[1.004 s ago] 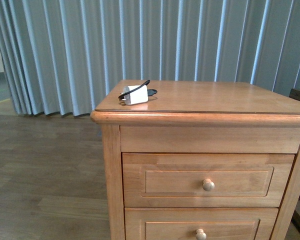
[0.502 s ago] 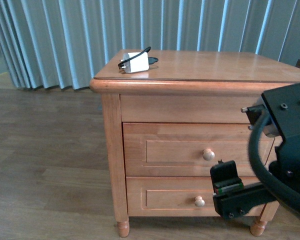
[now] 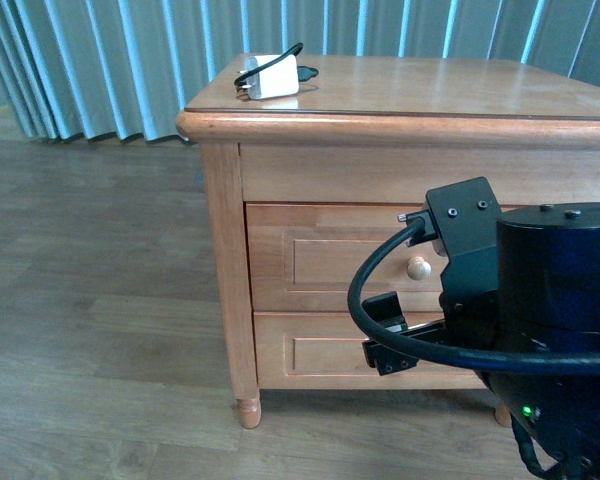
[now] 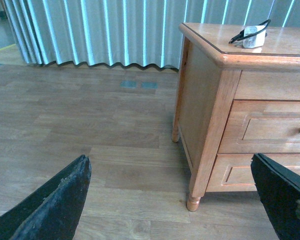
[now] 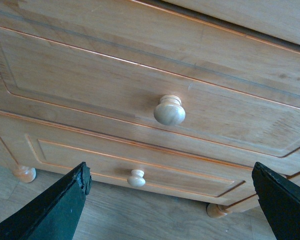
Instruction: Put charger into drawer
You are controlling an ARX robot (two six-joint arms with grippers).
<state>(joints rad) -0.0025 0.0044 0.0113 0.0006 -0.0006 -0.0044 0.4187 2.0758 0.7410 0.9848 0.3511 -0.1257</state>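
The white charger (image 3: 270, 76) with its black cable lies on the far left corner of the wooden cabinet's top; it also shows in the left wrist view (image 4: 254, 36). The upper drawer (image 3: 320, 258) is shut, and its round pale knob (image 3: 418, 267) shows beside my right arm. My right gripper (image 3: 385, 338) is open and empty in front of the drawer fronts. In the right wrist view the gripper (image 5: 170, 172) faces the upper drawer (image 5: 90, 75), with the knob (image 5: 169, 111) centred between its jaws at a short distance. My left gripper (image 4: 170, 164) is open and empty over the floor, to the left of the cabinet.
The lower drawer (image 5: 80, 155) with its own small knob (image 5: 136, 178) sits shut beneath. The cabinet stands on short turned legs (image 3: 247, 412) on a wooden floor (image 3: 90, 330). Pale blue curtains (image 3: 100, 60) hang behind.
The front view has shifted downward, with my right arm hiding part of the cabinet front. My right arm has moved down and left in front of the drawers, towards the upper knob.
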